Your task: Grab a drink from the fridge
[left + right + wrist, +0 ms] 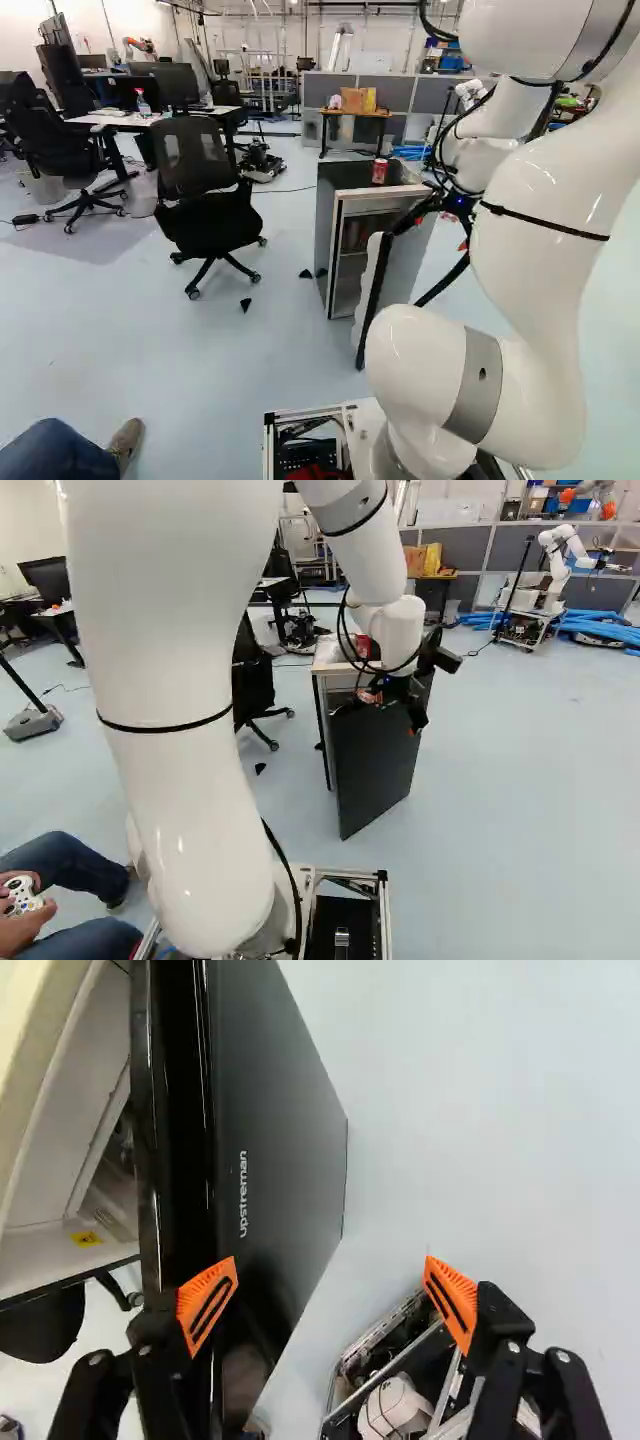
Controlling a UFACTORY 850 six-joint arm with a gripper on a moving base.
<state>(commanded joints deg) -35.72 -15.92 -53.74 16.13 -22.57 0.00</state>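
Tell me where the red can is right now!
The red can stands on top of the small fridge, just right of the middle in the left base view.

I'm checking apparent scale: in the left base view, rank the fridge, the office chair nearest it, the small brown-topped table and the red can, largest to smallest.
1. Fridge and office chair: too alike to rank
2. Brown-topped table
3. Red can

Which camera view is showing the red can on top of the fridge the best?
The left base view: the red can stands there with nothing in front, on the fridge. In the right base view, the arm and cables partly cover it. The wrist view does not show it.
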